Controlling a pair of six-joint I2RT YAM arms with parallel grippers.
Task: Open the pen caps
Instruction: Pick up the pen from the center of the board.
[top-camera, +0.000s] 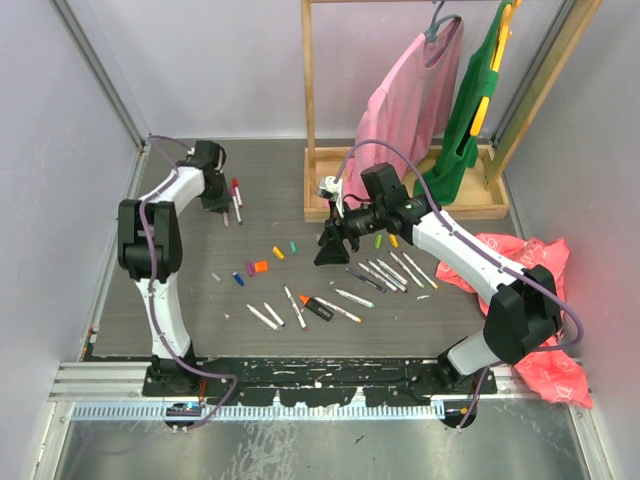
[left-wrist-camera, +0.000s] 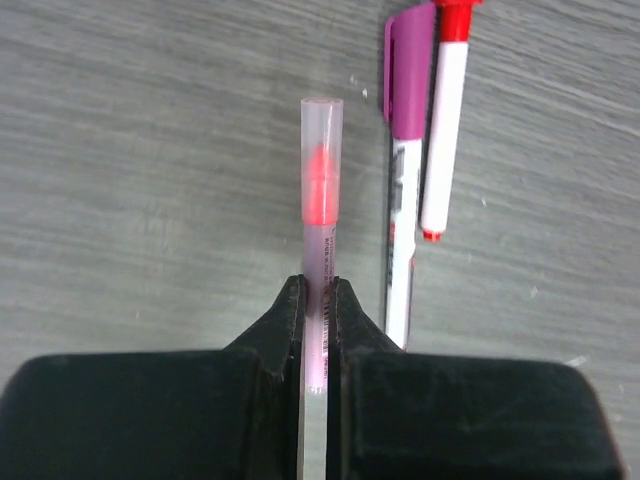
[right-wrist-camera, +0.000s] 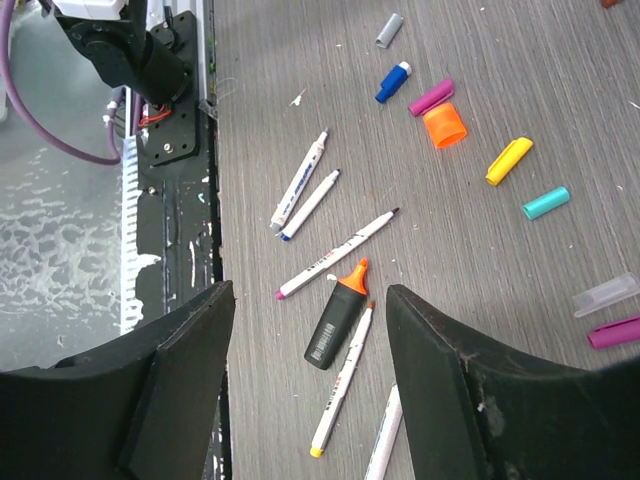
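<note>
At the upper left of the top view, the left gripper (left-wrist-camera: 320, 300) is clamped tight on the barrel of a pen (left-wrist-camera: 322, 260), so its clear cap (left-wrist-camera: 322, 130) juts free ahead, likely for pulling off. Right of centre, the right gripper (right-wrist-camera: 310, 310) hangs wide open and empty above uncapped pens (right-wrist-camera: 335, 250) and loose pen caps (right-wrist-camera: 445, 125) on the counter (right-wrist-camera: 520, 330), seemingly ready to take that cap.

Bright, even, diffuse light in all three views — shadows on the grey desk (top-camera: 290, 190) are faint and soft-edged. In both wrist views the black fingers (left-wrist-camera: 288, 330) sit close and slightly blurred, while the desk's grain beyond is sharp only in the right one.
</note>
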